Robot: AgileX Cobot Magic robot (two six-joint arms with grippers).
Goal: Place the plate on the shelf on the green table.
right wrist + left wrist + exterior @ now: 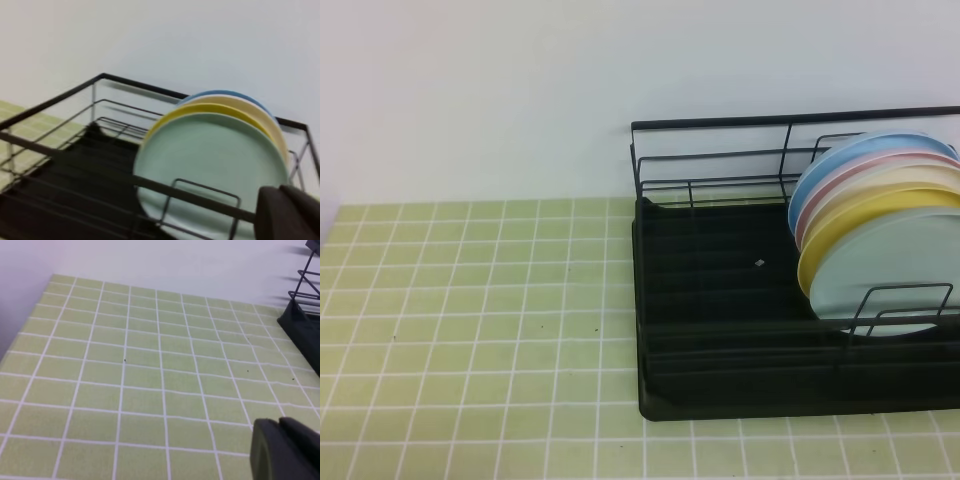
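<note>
Arms sit outside the exterior high view; we see only dark fingertip stubs at the lower right corner of each wrist view. Left gripper (285, 447) hangs over the flat light-green tiled table with white grout (150, 390), its fingers pressed together with no gap and nothing between them. Right gripper (290, 212) sits just in front of the black metal wire dish rack with black tray base (720, 330), likewise fully closed and holding nothing. We note the round pale aqua matte plate (890, 275) standing on edge in the rack's right end, front-most in a row, leaning slightly back against a yellow plate (850, 225); behind these come a cream plate (880, 185), a pink plate (850, 170) and a sky-blue plate (870, 145). A front wire divider (905, 300) crosses the aqua plate's lower part. No brand, label or writing is legible on any item.
</note>
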